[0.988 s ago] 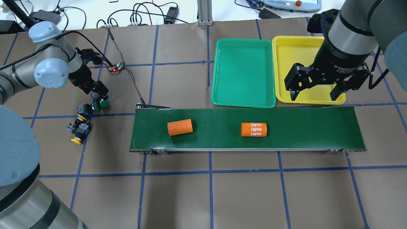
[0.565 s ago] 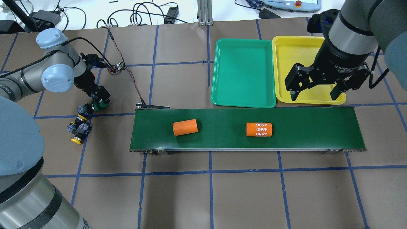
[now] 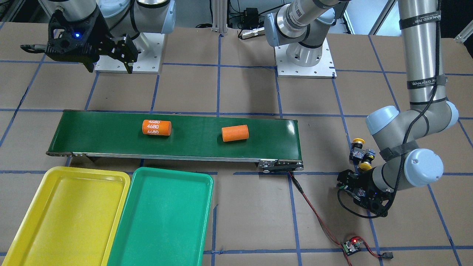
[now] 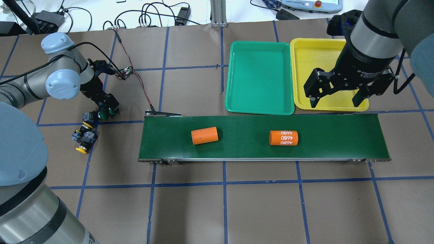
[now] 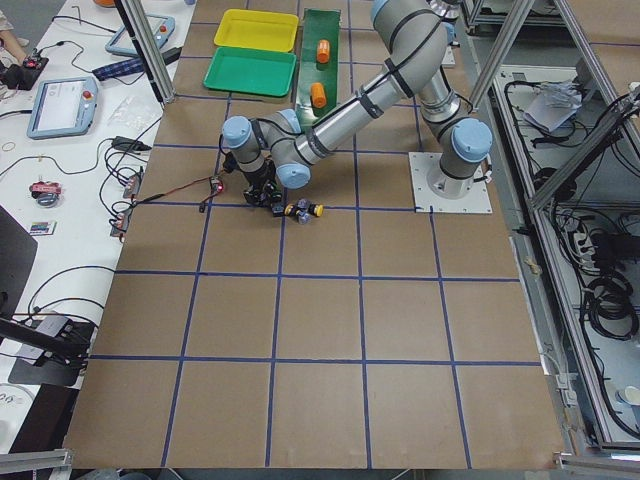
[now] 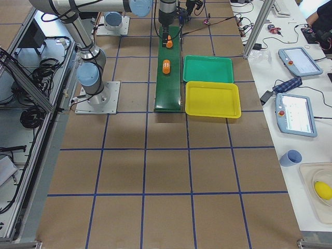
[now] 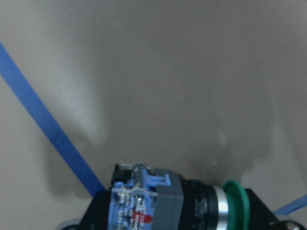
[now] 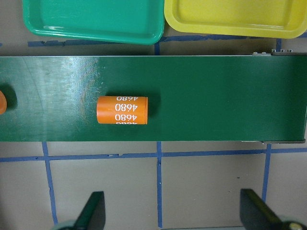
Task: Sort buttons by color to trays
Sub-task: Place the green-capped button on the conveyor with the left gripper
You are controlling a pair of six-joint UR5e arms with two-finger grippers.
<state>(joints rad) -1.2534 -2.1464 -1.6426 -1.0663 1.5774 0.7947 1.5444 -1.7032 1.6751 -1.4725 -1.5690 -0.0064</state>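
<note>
Brown paper gridded with blue tape covered the table (image 4: 190, 210), and its left end was the hard part to read from my desk. On the front-facing view the left arm's wrist hid both green caps, so only the two yellow buttons (image 3: 357, 152) showed there. Both side views were too small to judge anything at the fingers. On the left wrist camera the fingers (image 7: 96, 216) were cut off by the lower edge, showing only as dark wedges in the corners.

Between those wedges sat a green button (image 7: 177, 201), body to the left and cap to the right, sharp against the blurred paper behind it. I read the left gripper (image 4: 109, 105) as closing on that green button, left of the conveyor belt (image 4: 339, 135). Whether it sat clear of the paper I could not tell. A second green button (image 4: 93, 116) lay just beside it, and the yellow buttons lay nearer, close together.

The right gripper (image 4: 335, 98) hung with its jaws spread wide and nothing between them, over the near rim of the yellow tray (image 4: 315, 57) at the far right. The green tray (image 4: 259, 78) lay just left of that one. The right wrist camera caught only the fingertips, with the 4680 cylinder (image 8: 122, 109) on the belt and the plain cylinder (image 8: 2, 102) cut off at the left edge.
</note>
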